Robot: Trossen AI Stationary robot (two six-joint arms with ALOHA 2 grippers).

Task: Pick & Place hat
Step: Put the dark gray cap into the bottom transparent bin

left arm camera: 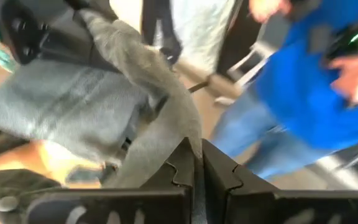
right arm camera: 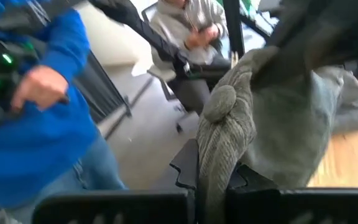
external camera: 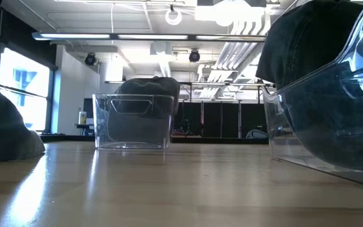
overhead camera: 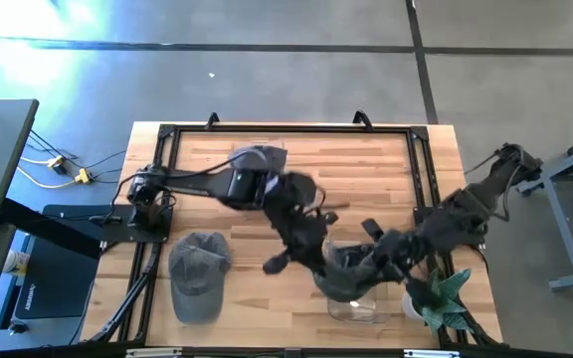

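Hat (overhead camera: 351, 270), a dark grey cap, hangs over the clear bin (overhead camera: 358, 303) at the front edge of the table (overhead camera: 366, 164), held between both arms above the bin's opening; the left gripper (overhead camera: 318, 261) reaches in from the bin's left and far side, and the left wrist view shows its two dark fingers (left arm camera: 179, 171) pressed together on a strip of the grey fabric (left arm camera: 166, 106); the right gripper (overhead camera: 386, 249) comes in from the bin's right, and the right wrist view shows its fingers (right arm camera: 185, 165) clamped on a ribbed fold of the same cap (right arm camera: 225, 134); in the low view the dark cloth (external camera: 307, 44) bulges above the rim of the near bin (external camera: 333, 126). A second clear bin (overhead camera: 257, 159) stands on the far side of the table from the front bin, with a grey cap (external camera: 150, 85) lying in it; a third cap (overhead camera: 199, 273) lies flat on the wood, well to the left of the front bin; a green plant (overhead camera: 444, 298) sits just right of the front bin. Beyond the table, a person in a blue top (left arm camera: 309, 87) stands in the wrist views; another person (right arm camera: 188, 25) sits farther back.
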